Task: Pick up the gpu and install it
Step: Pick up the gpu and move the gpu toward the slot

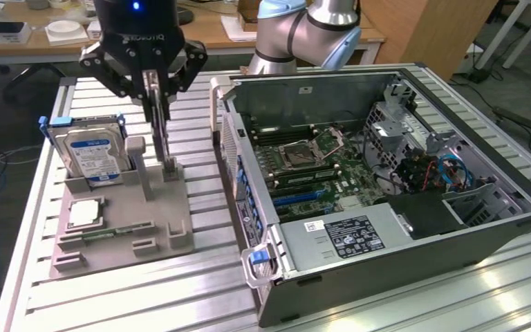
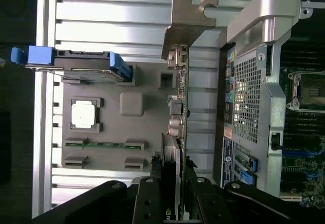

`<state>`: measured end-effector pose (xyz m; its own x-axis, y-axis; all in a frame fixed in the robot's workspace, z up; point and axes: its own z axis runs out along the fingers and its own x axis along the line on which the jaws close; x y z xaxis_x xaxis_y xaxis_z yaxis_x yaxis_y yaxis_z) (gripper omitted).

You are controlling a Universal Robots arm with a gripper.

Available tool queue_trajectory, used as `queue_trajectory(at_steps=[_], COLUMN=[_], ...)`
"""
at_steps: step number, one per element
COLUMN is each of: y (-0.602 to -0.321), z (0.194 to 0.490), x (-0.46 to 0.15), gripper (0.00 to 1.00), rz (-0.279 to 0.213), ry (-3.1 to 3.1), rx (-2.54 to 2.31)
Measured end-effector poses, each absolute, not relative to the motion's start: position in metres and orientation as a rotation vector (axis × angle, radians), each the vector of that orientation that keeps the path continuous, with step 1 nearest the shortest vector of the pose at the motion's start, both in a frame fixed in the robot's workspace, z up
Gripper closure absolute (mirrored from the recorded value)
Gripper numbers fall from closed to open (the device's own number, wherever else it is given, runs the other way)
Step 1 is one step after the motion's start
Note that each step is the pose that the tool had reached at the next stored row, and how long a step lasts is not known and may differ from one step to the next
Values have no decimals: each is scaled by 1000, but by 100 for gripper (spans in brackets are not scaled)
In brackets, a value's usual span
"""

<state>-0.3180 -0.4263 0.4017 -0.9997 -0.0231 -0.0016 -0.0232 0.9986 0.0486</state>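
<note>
The gpu (image 1: 161,135) stands on edge as a thin upright card over the grey holder (image 1: 122,228) at the exterior view's left. Its lower end is at the holder's slot post (image 1: 169,169); whether it still rests there I cannot tell. My gripper (image 1: 155,86) is above it, shut on the card's upper edge. In the wrist view the gpu (image 2: 179,97) shows edge-on, with its silvery bracket (image 2: 185,21) at the far end and my gripper (image 2: 175,196) shut on the near end.
The open computer case (image 1: 487,228) lies at the exterior view's right, its motherboard (image 1: 325,166) exposed. The holder also carries a hard drive with a blue label (image 1: 90,149), a square processor (image 1: 83,213) and a memory stick (image 1: 108,232). The slatted metal table (image 1: 155,304) lies beneath.
</note>
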Motion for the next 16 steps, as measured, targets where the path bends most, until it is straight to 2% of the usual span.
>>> queue_trajectory(at_steps=[4, 9, 16], y=[-426, -426, -426], z=[405, 407, 419], x=[-318, -318, -318], gripper=[73, 73, 73], rz=[62, -10, -15], ry=[3140, 3141, 3141], rx=[-36, -36, -36])
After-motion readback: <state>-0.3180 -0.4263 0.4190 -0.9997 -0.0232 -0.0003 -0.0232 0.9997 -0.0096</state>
